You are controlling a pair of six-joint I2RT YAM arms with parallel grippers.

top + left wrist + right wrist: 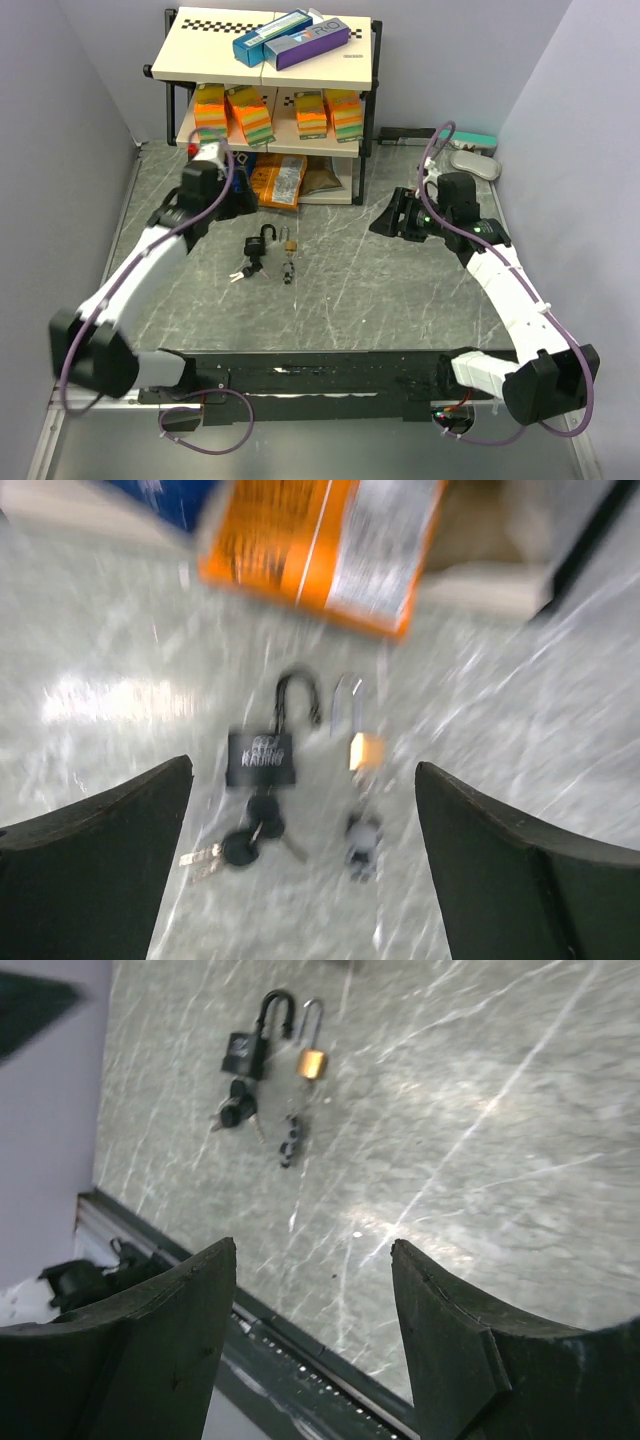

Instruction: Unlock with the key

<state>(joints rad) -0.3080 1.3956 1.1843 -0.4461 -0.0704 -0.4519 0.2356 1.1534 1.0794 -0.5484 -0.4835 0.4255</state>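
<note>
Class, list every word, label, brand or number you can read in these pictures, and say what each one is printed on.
No text here can be read with certainty.
Black padlock: two lines of white lettering, too blurred to read.
Orange packet: dark print, too blurred to read.
Purple box: pale lettering, too small to read.
Blue box: markings too small to read.
</note>
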